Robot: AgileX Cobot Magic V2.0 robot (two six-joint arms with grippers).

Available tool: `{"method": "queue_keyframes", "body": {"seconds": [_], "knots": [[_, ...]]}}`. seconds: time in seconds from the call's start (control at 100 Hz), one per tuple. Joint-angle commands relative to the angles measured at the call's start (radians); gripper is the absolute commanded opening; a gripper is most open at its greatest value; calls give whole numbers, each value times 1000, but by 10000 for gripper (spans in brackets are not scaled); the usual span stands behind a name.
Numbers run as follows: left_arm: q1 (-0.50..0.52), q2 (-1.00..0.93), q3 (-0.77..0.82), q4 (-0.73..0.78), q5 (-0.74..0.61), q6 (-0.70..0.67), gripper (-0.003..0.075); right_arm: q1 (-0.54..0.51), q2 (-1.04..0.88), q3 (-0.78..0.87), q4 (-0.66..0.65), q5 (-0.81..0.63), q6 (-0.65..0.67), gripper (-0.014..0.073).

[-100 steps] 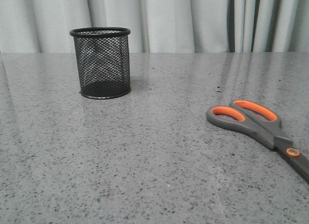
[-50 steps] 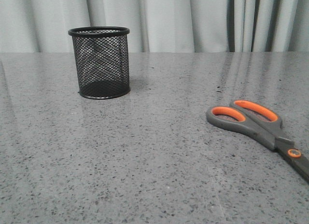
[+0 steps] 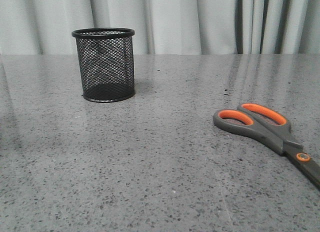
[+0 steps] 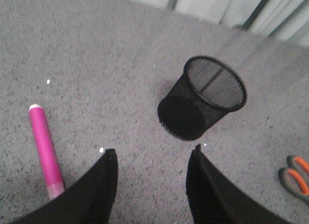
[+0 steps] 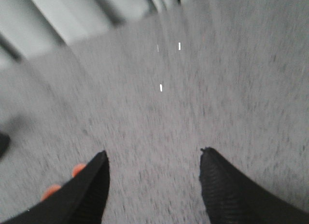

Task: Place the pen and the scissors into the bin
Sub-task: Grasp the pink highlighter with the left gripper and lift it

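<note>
Front view is showing the bin [image 3: 104, 65] standing upright on the grey speckled table [image 3: 150, 157], toward the far left part of the surface, with its open mouth facing up and nothing visible inside through the mesh. The scissors [image 3: 267, 132] are lying flat well apart from the bin, off to its right and nearer the camera, with the orange-lined loops pointing toward the bin's side and the blades running out past the right edge of the picture. The pen [image 4: 45, 149] is appearing only in the left wrist view, lying flat on the table near the bin, apart from it, its paler end turned toward the left gripper [image 4: 152, 159]. Pale pleated curtains [image 3: 200, 22] are hanging behind the far edge of the table, just beyond the bin. The left gripper is hovering with its jaws spread wide and nothing between them, the bin sitting beyond the gap and both fingers well above the pen. The right gripper [image 5: 154, 159] is likewise spread wide and holding nothing; its picture is blurred, and the orange loops of the scissors are peeking out beside one finger [image 5: 87, 190]. Bare table is stretching between the bin and the scissors.
</note>
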Motion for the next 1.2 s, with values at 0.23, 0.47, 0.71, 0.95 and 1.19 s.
{"method": "queue_keyframes", "body": {"seconds": [0.23, 0.47, 0.71, 0.95, 1.19], "knots": [[0, 365, -323, 356, 233, -186, 314, 114, 61, -43, -10, -6, -16, 380], [0, 549, -327, 358, 256, -194, 296, 120, 61, -43, -10, -6, -16, 380], [0, 641, -327, 362, 242, -194, 239, 120, 61, -43, -5, -6, -16, 380], [0, 701, -327, 362, 223, -194, 239, 120, 61, -43, 24, -6, -16, 380], [0, 748, -327, 363, 216, -173, 179, 120, 61, -43, 57, -6, -16, 380]]}}
